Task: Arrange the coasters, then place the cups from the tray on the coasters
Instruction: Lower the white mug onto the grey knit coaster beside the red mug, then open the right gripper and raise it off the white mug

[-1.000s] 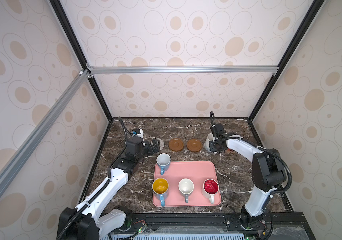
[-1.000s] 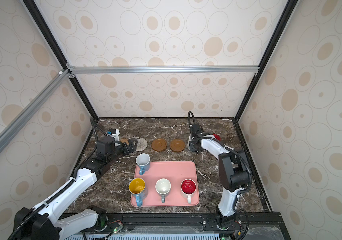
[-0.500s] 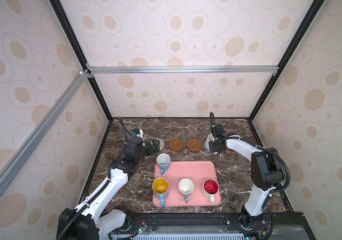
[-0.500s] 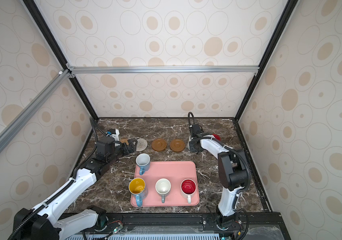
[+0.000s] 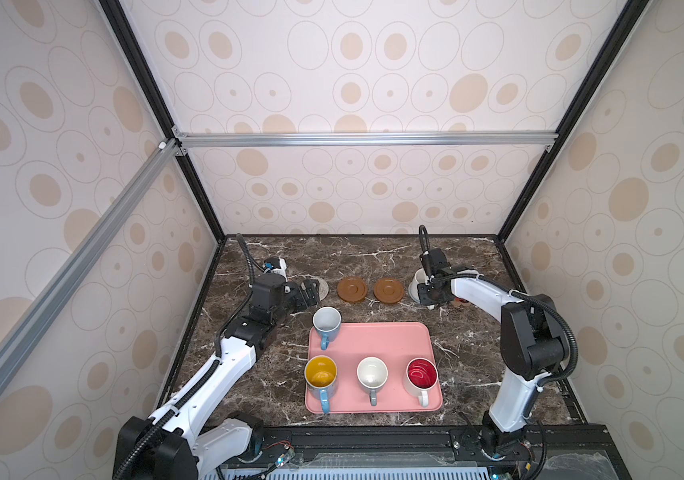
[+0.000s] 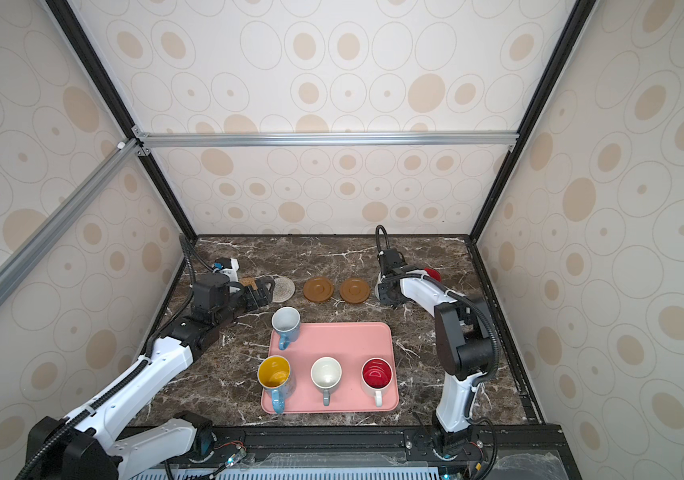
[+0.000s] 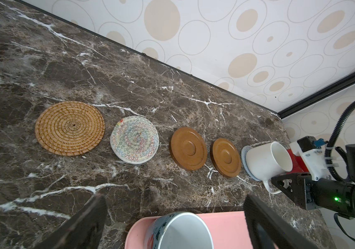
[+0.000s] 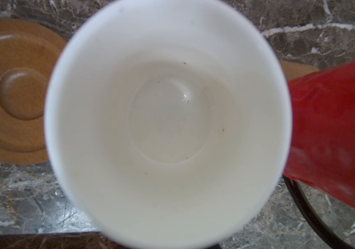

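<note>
In the left wrist view a row of coasters lies on the marble: tan rattan point(image 7: 69, 128), cream woven point(image 7: 134, 142), two brown discs point(image 7: 188, 147) point(image 7: 226, 157) and a grey-blue one point(image 7: 244, 154) under the white cup point(image 7: 267, 159). My right gripper point(image 5: 425, 295) is shut on that cup's handle; its jaws are hidden in the right wrist view, which looks down into the cup point(image 8: 168, 120). The red cup point(image 8: 327, 120) stands beside it. The pink tray point(image 5: 390, 345) holds several cups. My left gripper point(image 7: 174, 199) hangs open above the light blue cup point(image 7: 181, 231) at the tray's corner.
On the tray's near side stand a yellow-inside cup point(image 5: 321, 376), a white-inside grey one point(image 5: 372, 374) and a red-inside one point(image 5: 421, 374). A brown coaster edge point(image 8: 297, 69) shows behind the red cup. Patterned walls close the table's back and sides.
</note>
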You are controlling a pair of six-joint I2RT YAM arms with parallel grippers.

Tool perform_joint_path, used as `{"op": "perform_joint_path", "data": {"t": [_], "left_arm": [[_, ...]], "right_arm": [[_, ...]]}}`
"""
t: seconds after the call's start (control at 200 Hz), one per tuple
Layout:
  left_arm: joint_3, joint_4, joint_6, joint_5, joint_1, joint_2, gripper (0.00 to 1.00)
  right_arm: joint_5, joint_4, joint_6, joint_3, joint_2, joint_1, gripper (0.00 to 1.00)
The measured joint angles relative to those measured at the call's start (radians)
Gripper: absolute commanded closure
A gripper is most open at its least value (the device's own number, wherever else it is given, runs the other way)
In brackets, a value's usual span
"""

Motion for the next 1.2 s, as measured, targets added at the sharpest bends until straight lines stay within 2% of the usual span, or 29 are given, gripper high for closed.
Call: {"op": "perform_joint_path", "data": {"t": [0.47,0.775,1.201], "left_arm": [[0.0,0.0,0.0,0.0,0.0,0.0,0.0],[0.0,0.001,0.0,0.001,0.0,0.0,0.0],[0.0,0.002,0.0,0.0,0.0,0.0,0.0]], "right_arm": [[-0.011,0.003,0.034,0.0,0.0,0.0,0.65],[-0.033,0.0,0.067,-0.003,-0.034,0.0,0.62],[-0.053,-0.034,0.087,-0.034,-0.164,0.0,0.6]]}}
